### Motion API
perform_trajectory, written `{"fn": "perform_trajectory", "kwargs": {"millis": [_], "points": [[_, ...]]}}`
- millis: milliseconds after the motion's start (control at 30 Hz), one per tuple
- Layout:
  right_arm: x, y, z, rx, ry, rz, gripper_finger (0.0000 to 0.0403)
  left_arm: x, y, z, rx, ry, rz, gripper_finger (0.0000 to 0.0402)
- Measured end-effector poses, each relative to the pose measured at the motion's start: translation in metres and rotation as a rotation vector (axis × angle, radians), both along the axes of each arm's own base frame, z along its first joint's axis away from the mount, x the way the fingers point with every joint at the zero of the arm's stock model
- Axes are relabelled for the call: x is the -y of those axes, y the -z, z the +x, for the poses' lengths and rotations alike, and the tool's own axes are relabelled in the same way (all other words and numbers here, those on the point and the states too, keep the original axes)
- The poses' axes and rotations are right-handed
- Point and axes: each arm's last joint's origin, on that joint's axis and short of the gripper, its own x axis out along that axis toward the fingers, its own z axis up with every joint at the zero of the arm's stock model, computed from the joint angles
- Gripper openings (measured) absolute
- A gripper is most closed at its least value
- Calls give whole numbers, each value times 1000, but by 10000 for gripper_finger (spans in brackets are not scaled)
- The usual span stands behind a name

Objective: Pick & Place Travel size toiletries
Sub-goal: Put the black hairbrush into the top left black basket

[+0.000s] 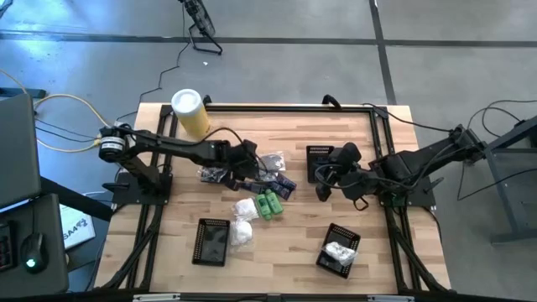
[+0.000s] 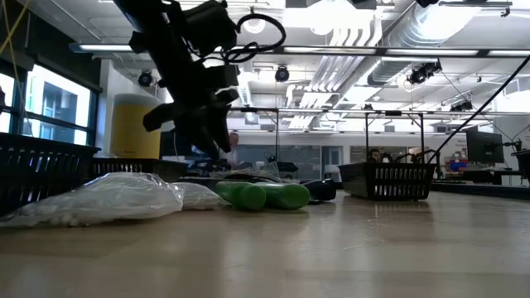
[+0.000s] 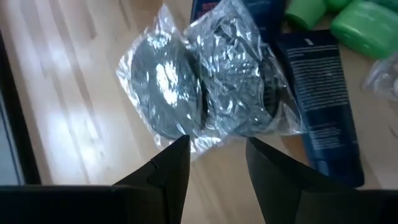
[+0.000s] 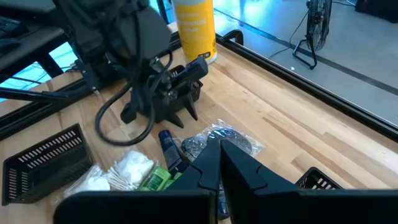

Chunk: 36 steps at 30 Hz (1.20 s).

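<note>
Toiletries [image 1: 260, 195] piled centre of worktop [image 1: 294, 252]. Left claw [image 3: 216, 163] hovers over silvery-clear packets [image 3: 205, 93], fingers apart, nothing held; step looks like pre-grasp. Next: descend, pinch crinkly film. Dark blue tube [image 3: 320, 106] touching packets, green bottles [image 2: 263, 195] near, so risk of snagging. Right claw [image 4: 219, 163] waits centre-right, fingers nearly closed, empty. Mesh baskets [image 1: 211, 241] lower frame.

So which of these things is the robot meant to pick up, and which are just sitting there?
For the job:
- green bottles
- white packets
- dark blue tube
- silvery-clear packets, just ahead of the open left gripper

Just sitting there:
- yellow canister
- black mesh baskets, one already holding a white packet
- right gripper, waiting
</note>
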Motion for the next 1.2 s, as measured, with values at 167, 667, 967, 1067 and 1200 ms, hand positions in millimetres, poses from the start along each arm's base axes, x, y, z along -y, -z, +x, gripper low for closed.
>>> {"fn": "perform_trajectory", "kwargs": {"millis": [167, 667, 967, 1067, 1200], "points": [[2, 0, 1, 2, 7, 1, 4, 7, 9, 5, -32, 43, 20, 152], [2, 0, 1, 0, 6, -2, 4, 7, 20, 17, 13, 29, 19, 152], [2, 1, 0, -7, 6, -5, 4, 5, 27, 22, 30, -30, 15, 152], [2, 1, 0, -10, 6, -6, 4, 4, 28, 21, 21, -49, 36, 152], [2, 1, 0, -10, 6, -6, 4, 4, 29, 22, 17, -63, 54, 152]]}}
